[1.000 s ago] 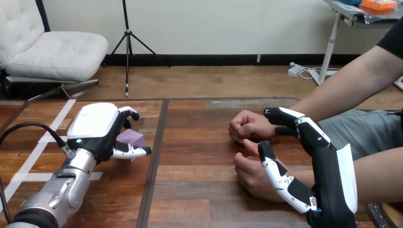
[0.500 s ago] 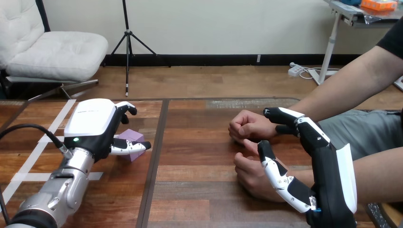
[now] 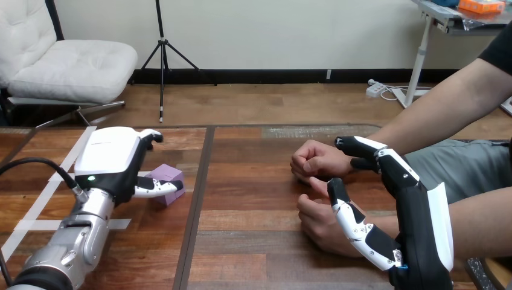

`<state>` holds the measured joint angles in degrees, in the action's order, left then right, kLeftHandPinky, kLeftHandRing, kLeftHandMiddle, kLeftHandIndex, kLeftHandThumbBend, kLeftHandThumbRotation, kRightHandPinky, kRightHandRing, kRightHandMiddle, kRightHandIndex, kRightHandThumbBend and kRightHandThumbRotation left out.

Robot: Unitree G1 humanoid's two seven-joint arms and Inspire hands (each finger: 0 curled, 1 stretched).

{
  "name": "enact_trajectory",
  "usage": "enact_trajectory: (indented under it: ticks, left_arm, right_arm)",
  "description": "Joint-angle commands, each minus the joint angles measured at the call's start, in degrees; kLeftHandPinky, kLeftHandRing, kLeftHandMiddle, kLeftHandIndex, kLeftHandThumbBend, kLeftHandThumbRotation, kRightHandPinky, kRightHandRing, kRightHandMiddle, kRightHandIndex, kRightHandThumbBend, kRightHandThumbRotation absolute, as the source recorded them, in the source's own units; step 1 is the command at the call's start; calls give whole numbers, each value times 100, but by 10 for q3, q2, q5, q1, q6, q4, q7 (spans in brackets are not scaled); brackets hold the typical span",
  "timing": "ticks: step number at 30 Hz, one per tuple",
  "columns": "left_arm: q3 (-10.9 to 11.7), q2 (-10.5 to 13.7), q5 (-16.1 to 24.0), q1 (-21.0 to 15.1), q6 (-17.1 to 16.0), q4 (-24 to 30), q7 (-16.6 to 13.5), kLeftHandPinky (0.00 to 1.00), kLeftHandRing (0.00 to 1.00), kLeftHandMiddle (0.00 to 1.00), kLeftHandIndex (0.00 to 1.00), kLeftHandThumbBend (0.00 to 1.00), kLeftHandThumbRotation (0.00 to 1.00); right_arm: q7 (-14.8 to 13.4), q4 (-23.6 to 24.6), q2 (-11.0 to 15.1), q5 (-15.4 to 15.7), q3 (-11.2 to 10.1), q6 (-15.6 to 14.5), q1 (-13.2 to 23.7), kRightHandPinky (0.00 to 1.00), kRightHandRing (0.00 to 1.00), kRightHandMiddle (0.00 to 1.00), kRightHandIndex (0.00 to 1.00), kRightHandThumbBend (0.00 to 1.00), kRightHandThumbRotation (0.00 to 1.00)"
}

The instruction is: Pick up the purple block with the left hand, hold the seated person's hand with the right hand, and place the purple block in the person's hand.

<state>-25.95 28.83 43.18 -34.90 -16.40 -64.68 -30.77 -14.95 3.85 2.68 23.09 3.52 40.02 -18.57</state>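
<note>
The left hand [image 3: 115,158] is at the left of the frame. The purple block is in plain view beside the palm, so I can tell that this hand is not closed on it. The block is a small pale purple cube with a lighter top face. It sits on the table [image 3: 253,187] just to the right of the left hand, and its lower left part is covered by that hand.

At the right of the frame, the right hand [image 3: 419,217] is cut off by the bottom edge. Its fingers [image 3: 362,147] are stretched out and well apart from the thumb [image 3: 345,208] — clamped on nothing. Between them lie the person's upper hand [image 3: 314,160], closed in a fist, and the person's lower hand [image 3: 320,223], partly hidden behind the thumb — whether the thumb touches it is hard to make out.
</note>
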Motion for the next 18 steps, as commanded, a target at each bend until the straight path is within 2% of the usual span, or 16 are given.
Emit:
enact_trajectory:
  ticks: [1,5,7,11,14,17,18]
  left_arm:
    - [8,-5,-8,-20,25,18,5,70,80,84,83,80,49]
    - [13,-10,-16,-22,47,19,15,76,84,88,87,81,50]
    - [23,-16,-30,-24,65,20,34,78,85,89,88,81,50]
    - [32,-18,-46,-25,83,25,54,82,88,91,91,83,51]
    - [51,-18,-72,-25,91,31,82,85,89,92,93,85,51]
    - [79,-18,-111,-27,98,35,117,85,90,93,95,87,52]
    - [95,-18,-132,-25,90,35,125,85,90,93,95,88,52]
  right_arm:
    - [-6,8,-1,1,-4,4,32,69,75,74,71,36,24]
    - [-6,9,-1,2,-4,5,30,69,75,74,71,36,24]
    - [-5,9,-1,1,-4,5,30,69,75,74,71,36,24]
    - [-5,7,0,-1,-4,7,30,69,74,74,71,36,23]
    - [-6,7,1,1,-5,8,30,69,74,74,71,36,23]
    - [-5,8,1,1,-5,6,30,69,74,74,71,36,22]
    - [-5,9,1,2,-5,6,30,68,74,74,71,36,22]
